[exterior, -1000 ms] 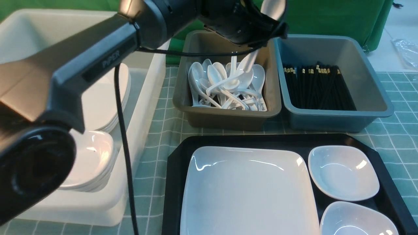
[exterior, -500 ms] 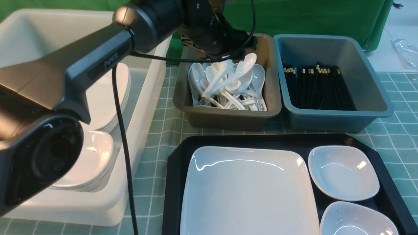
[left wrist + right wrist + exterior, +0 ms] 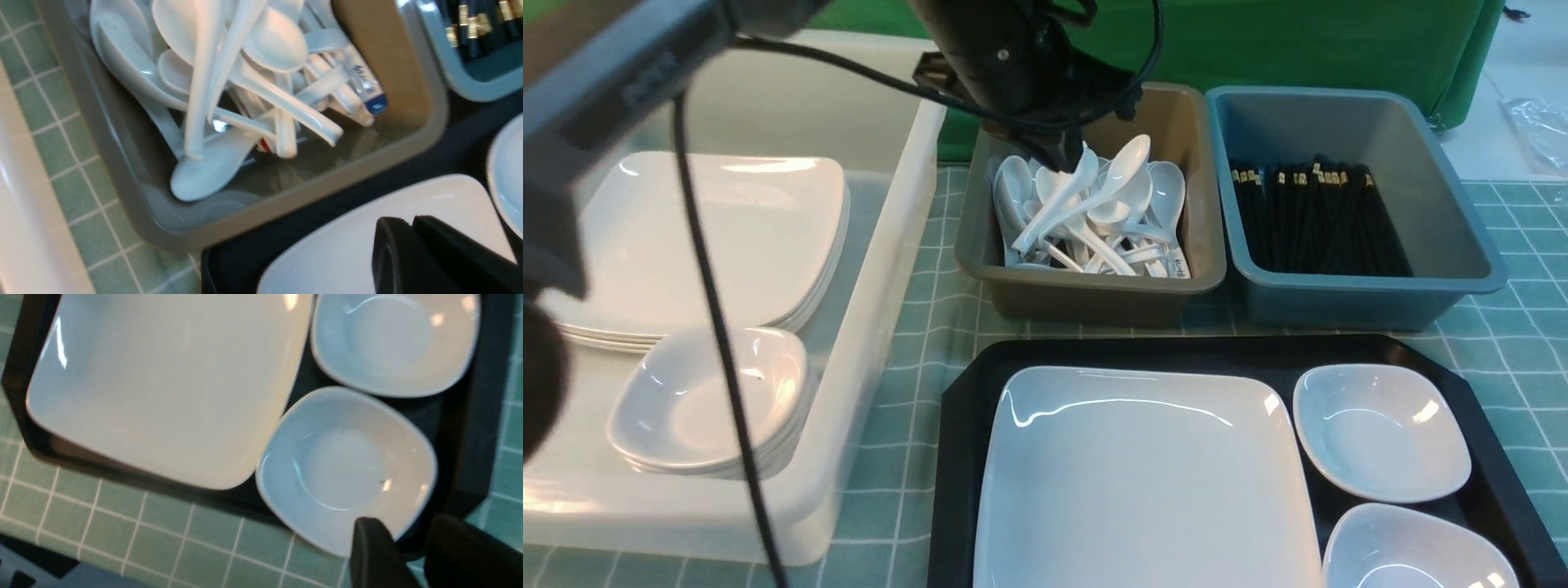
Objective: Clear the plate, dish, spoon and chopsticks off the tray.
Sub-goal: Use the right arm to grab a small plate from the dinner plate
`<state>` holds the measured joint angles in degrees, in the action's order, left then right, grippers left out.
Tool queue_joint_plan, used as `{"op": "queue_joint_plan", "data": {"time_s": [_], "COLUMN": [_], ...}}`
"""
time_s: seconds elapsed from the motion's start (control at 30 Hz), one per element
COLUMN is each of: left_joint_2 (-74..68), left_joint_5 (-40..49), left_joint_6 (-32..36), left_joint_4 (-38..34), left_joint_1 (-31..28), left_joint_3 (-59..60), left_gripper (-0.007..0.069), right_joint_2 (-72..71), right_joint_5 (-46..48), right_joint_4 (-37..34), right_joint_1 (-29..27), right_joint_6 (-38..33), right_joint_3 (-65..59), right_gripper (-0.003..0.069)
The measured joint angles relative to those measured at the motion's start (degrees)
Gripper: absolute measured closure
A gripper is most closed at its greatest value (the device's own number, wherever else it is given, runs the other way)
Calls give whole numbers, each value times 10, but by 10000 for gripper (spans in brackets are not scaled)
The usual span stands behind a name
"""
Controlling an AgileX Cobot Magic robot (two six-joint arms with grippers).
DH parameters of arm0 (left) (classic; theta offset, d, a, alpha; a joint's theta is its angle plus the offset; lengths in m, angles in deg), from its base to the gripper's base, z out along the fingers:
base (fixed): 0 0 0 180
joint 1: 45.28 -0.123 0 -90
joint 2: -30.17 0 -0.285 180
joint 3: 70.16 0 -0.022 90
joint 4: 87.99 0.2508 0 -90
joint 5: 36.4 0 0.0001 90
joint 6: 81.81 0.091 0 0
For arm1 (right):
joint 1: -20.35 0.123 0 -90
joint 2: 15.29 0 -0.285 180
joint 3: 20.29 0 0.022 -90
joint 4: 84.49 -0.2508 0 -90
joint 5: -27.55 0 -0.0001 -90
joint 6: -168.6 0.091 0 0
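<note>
Two small white dishes sit on the black tray [image 3: 960, 408] at the lower right of the front view, the farther dish [image 3: 1380, 433] above the nearer dish [image 3: 1413, 555]. Both are squarish, glossy and shallow. Just beside them, filling the tray's left part, lies the plate [image 3: 1143, 482]. It is large and square with rounded corners, glossy white, with streaks of light along its rim. The tray has cut-off corners and a raised rim, and rests on the green-checked tabletop [image 3: 915, 392].

At upper centre a brown tub [image 3: 1094, 298] holds a heap of white spoons. One spoon [image 3: 1123, 167] lies slanted on top, its oval bowl uppermost. To its right a blue-grey tub [image 3: 1372, 294] holds the chopsticks [image 3: 1319, 220], thin black sticks with gold-marked ends. A white bin [image 3: 882, 269] on the left holds stacked plates and small dishes.

My left hand [image 3: 406, 228] hangs over the spoon heap. The front view shows only its dark bulk there. The left wrist view shows its fingers [image 3: 449, 253] pressed together with nothing between them.

My right hand [image 3: 408, 526] is outside the front view. The right wrist view alone shows it, at the lower right of that frame. Its two fingers [image 3: 374, 555] are spread with a clear gap, above the nearer dish's corner and the tray rim, pinching nothing. Whether they touch the dish I cannot tell. That view also shows the tray's near edge, which the front view cuts off.
</note>
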<state>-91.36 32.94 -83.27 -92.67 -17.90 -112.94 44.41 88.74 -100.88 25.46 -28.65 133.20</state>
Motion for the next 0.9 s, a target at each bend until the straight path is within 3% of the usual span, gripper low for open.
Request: {"op": "queue_joint_plan", "data": {"time_s": [0.1,0.27,0.33,0.47,0.5,0.9], "left_joint_2": [38,142,217,283,321,445], "left_joint_5": [0,-23,-60,-81,-87,-114], "left_joint_6": [1,-1,-5,-10,-20,-98], "left_joint_4": [0,24,27,25,28,109], "left_joint_1": [0,1,1,1,1,-17], "left_joint_3": [44,188,281,353,396,548], "left_gripper": [615,615,615,615,615,615], "right_joint_2": [3,39,78,119,152,303], "right_joint_5": [-42,-124,-161,-184,-201,-274], "right_joint_4": [2,20,55,106,146,190], "right_joint_1": [36,148,212,267,296,322], "right_joint_6": [-4,-5,16,55,80,141], "right_joint_3": [-53,-137,-147,-150,-150,-150], "right_gripper": [389,262,183,124,105,103]}}
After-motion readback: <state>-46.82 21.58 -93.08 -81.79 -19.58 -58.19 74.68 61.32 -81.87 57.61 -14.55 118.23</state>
